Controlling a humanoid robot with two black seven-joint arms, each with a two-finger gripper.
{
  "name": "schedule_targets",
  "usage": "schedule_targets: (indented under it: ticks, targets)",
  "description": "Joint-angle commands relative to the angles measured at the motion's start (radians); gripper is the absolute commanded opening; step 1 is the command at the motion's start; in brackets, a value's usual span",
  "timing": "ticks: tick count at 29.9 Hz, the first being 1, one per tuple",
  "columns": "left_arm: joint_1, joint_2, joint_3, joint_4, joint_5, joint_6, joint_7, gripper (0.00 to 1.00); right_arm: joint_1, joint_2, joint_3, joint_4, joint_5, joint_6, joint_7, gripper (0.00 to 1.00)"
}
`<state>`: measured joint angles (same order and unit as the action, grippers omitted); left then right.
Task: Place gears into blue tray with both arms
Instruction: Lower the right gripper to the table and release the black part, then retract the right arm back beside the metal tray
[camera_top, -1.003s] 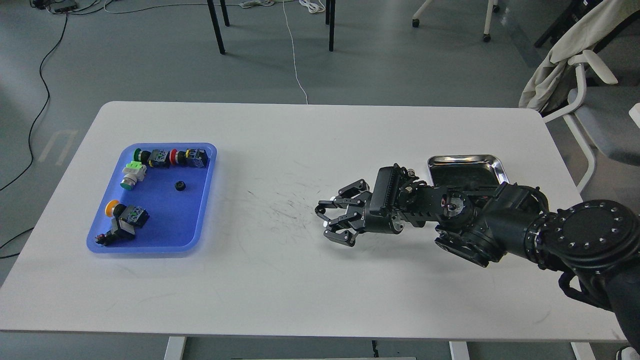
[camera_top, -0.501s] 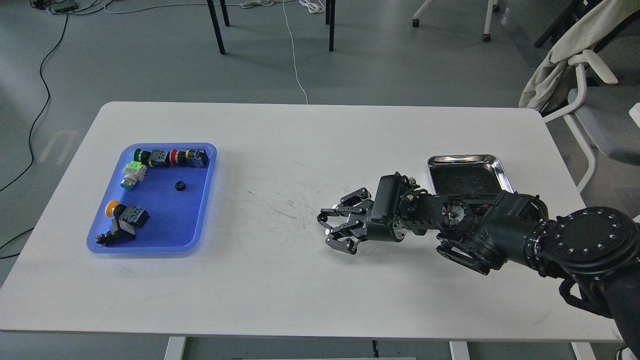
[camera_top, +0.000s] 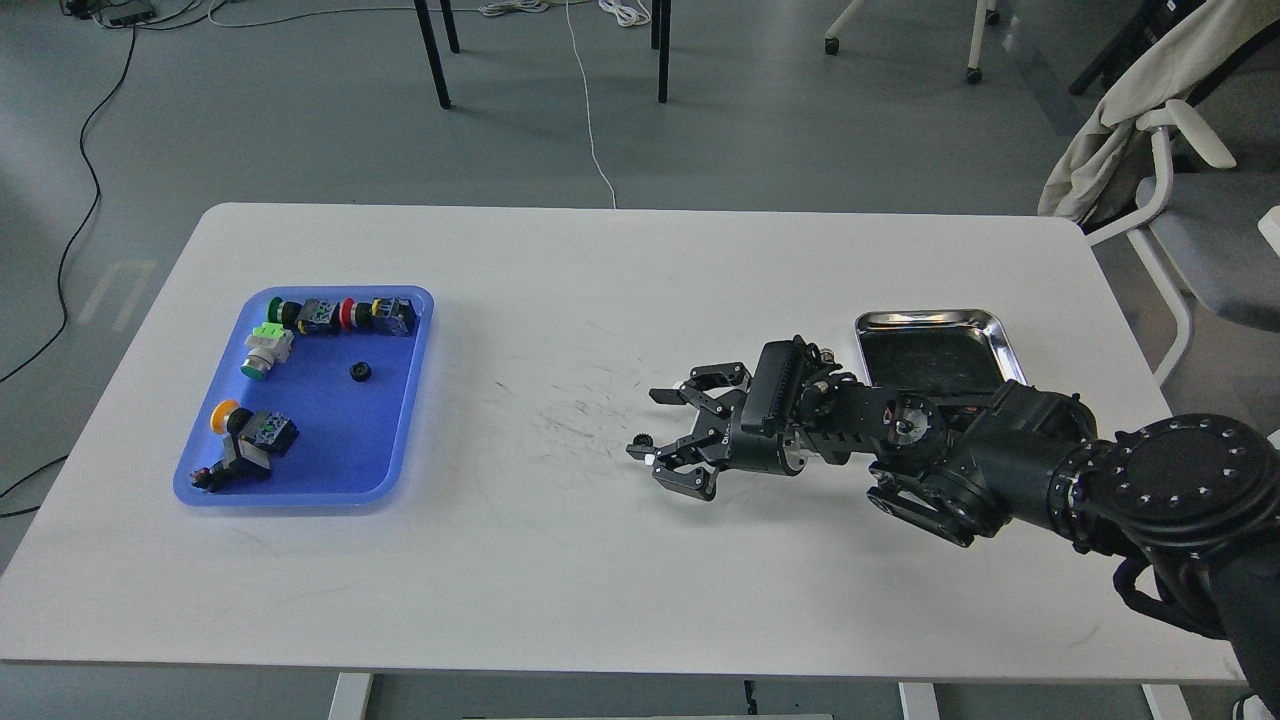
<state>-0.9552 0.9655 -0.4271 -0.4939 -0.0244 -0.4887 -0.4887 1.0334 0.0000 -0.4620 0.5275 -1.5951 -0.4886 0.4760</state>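
1 blue tray (camera_top: 390, 455) sits on the left side of the white table (camera_top: 560, 580). Inside it are 5 push-button switches (camera_top: 322, 316) with bright caps. 2 lie in a row along the far rim, 1 with a dark green cap and 1 with a red cap. 1 white switch with a green cap lies just below them on the left. 2 more lie near the front left corner, 1 with an orange cap and 1 mostly black. 1 tiny black gear (camera_top: 360, 372) also lies in the tray, in the bare blue part to the right of the white switch.

1 more gear (camera_top: 643, 440) sits out on the table near the middle, over some dark scratch marks. It is just beside the lower fingertip of the right gripper (camera_top: 652, 426), but I cannot tell if they touch.

1 arm is in view, the right arm (camera_top: 1000, 455). It comes in from the right and reaches toward the middle of the table. Its 2 fingers are spread wide apart and hold nothing.

1 shiny steel tray (camera_top: 930, 320) sits behind the arm, on the right side of the table. The arm hides part of it.
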Motion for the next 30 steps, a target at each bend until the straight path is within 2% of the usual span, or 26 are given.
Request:
schedule_targets:
  ticks: [1, 8, 15, 20, 25, 30]
  targets:
    - [0.001, 0.001, 0.005, -0.005, 0.001, 0.0, 0.0, 0.99, 0.014, 0.0, 0.084, -0.003, 0.075, 0.0, -0.001, 0.86]
    - [0.006, 0.038, 0.017, -0.107, 0.003, 0.0, 0.0, 0.99, 0.109, 0.0, 0.108, -0.003, 0.374, 0.0, -0.001, 0.93]
    - [0.088, 0.093, 0.019, -0.359, 0.027, 0.0, 0.0, 0.99, 0.143, 0.0, 0.106, 0.0, 0.628, 0.016, -0.001, 0.94]
    - [0.101, 0.105, 0.042, -0.5, 0.104, 0.001, 0.0, 0.99, 0.143, -0.116, 0.12, 0.016, 0.754, 0.053, -0.001, 0.94]
    - [0.124, 0.131, 0.071, -0.658, 0.227, 0.061, 0.0, 0.99, 0.143, -0.211, 0.146, 0.016, 0.975, 0.136, -0.014, 0.94]
    - [0.17, 0.13, 0.073, -0.817, 0.394, 0.166, 0.0, 0.99, 0.131, -0.302, 0.158, 0.019, 1.133, 0.168, -0.017, 0.95]
